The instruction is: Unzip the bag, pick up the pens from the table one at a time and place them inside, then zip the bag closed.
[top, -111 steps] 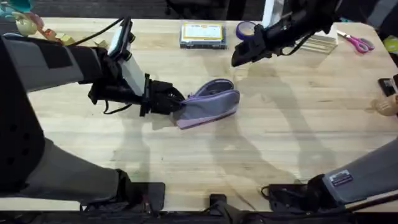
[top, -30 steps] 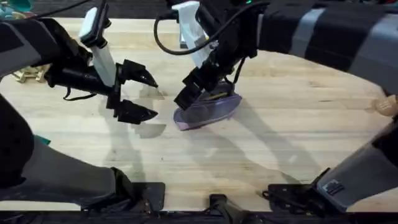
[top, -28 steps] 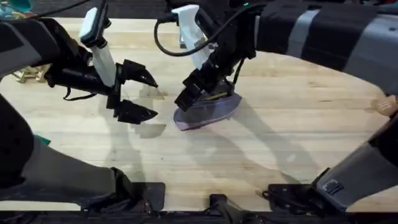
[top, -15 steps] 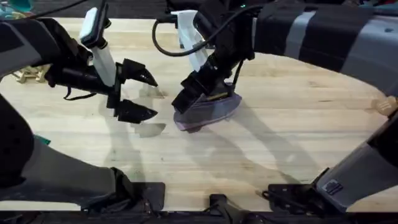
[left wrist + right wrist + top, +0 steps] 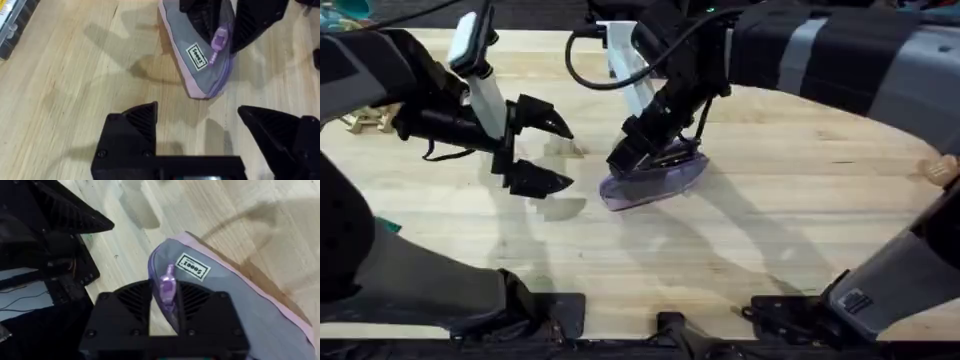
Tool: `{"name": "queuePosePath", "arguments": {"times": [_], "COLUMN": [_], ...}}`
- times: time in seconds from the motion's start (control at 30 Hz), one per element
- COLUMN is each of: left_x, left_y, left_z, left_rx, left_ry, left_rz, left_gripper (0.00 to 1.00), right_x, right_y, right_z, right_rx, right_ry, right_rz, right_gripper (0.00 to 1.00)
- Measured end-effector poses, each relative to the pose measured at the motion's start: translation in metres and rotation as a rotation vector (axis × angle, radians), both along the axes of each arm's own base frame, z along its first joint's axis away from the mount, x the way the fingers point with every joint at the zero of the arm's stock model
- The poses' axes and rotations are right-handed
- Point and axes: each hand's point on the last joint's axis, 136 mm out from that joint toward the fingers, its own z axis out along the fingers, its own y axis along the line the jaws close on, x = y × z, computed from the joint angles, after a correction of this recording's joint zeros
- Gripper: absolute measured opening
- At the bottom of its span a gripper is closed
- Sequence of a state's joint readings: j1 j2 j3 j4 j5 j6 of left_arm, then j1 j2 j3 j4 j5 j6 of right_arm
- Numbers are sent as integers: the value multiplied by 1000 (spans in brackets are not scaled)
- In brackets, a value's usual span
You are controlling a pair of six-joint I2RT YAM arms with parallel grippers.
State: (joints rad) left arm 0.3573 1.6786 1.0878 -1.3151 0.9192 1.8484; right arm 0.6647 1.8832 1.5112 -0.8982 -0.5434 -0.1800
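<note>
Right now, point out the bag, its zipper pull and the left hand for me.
bag (image 5: 196, 65): left wrist view, grey side panel near the label.
zipper pull (image 5: 167, 284): right wrist view, purple tab.
left hand (image 5: 552, 152): overhead view, gap between its open fingertips.

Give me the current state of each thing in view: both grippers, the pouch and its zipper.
Left gripper: open, holding nothing, hanging beside the pouch, apart from it.
Right gripper: down on the pouch's top edge, fingers either side of the zipper pull.
Grey fabric pencil pouch with lavender edging: lying on the light wooden table, white label showing.
Purple zipper pull: sticking up at the pouch's end; whether the zipper is open cannot be told.
</note>
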Motion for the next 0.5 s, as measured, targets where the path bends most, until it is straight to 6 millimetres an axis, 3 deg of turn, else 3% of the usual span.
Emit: {"name": "queuePosePath", "arguments": {"times": [0.23,0.5], "left_x": [0,0], "left_y": [0,0], "left_z": [0,0], "left_rx": [0,0], "left_ry": [0,0], "left_rz": [0,0], "left_gripper": [993,994], "right_x": [-1,-2], "right_y": [1,1], "right_z": [1,1], "right_rx": [7,7], "right_ry": [7,10], "right_rz": [1,2], "right_gripper": [50,33]}}
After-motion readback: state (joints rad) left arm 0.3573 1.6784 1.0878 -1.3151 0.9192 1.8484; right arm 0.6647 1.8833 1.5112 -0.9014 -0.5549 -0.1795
